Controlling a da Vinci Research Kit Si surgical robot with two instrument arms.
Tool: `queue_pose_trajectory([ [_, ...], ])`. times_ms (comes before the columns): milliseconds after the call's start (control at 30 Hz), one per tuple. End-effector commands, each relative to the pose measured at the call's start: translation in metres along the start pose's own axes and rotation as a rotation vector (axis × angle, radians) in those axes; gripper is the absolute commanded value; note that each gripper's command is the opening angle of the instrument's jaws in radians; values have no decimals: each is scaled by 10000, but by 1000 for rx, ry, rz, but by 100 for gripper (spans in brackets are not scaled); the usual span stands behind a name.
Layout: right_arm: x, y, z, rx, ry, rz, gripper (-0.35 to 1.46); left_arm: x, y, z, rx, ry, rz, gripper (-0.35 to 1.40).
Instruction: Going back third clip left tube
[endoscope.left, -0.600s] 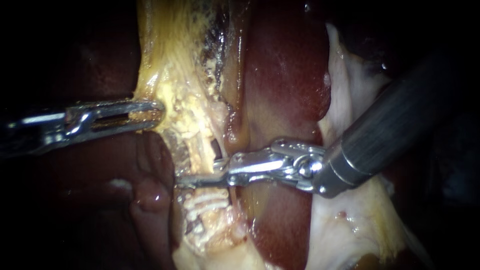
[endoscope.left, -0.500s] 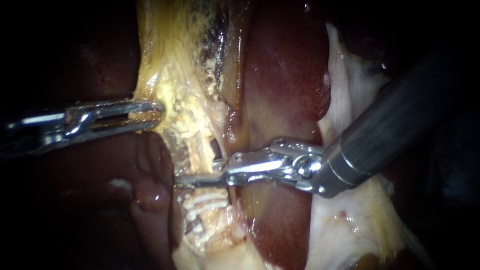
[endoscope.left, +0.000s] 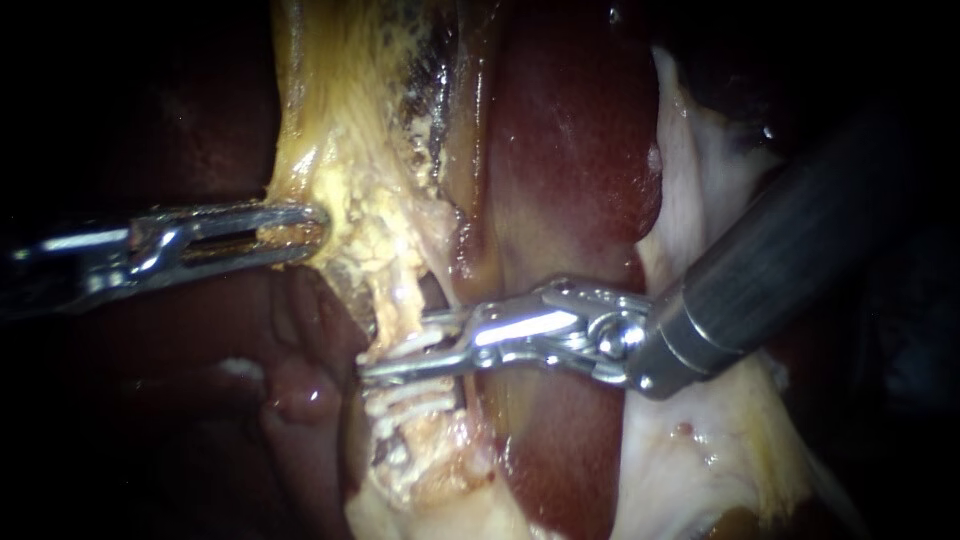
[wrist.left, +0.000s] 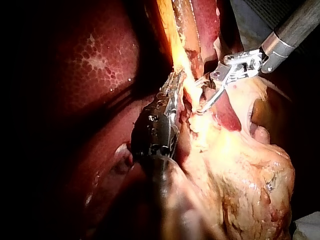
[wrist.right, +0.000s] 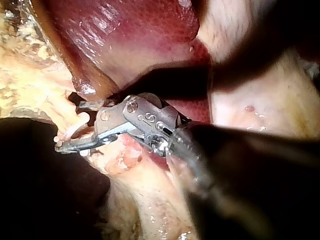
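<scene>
My right instrument (endoscope.left: 395, 347) has its end effector spread astride the left tube (endoscope.left: 402, 305), just above the pale clips (endoscope.left: 410, 400). My left instrument (endoscope.left: 316, 222) pinches yellow tissue (endoscope.left: 350, 160) beside it.

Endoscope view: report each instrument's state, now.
Left instrument: shut on the yellow tissue.
Right instrument: open, with the tube passing between, not gripped.

Light falls brightest on the yellow tissue (endoscope.left: 370, 215) between the left instrument (endoscope.left: 315, 225) and right instrument (endoscope.left: 385, 355), whose metal throws white glare. Away from both jaws the liver (endoscope.left: 570, 150) dims, and the edges lie black.
</scene>
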Motion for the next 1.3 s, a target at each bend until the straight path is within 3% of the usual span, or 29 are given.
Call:
queue_pose_trajectory([
  [33, -1, -1, -1, 3, 9, -37, 60, 0, 0, 0, 0, 0, 0, -35],
  [400, -8, -6, -56, -15, 9, -188, 60, 0, 0, -1, 0, 0, 0, -35],
  [533, 7, -12, -89, -27, 16, -240, 60, 0, 0, -1, 0, 0, 0, -35],
  [700, 38, -18, -133, -22, 51, -287, 60, 0, 0, -1, 0, 0, 1, -35],
  [867, 59, -34, -165, -8, 55, -325, 60, 0, 1, -1, 1, 1, 1, -35],
  [1067, 69, -49, -174, 11, 53, -350, 60, 2, 2, 3, 0, -1, 2, -35],
  [1300, 68, -50, -174, 15, 52, -362, 60, 12, 17, 28, -9, 0, 16, -35],
])
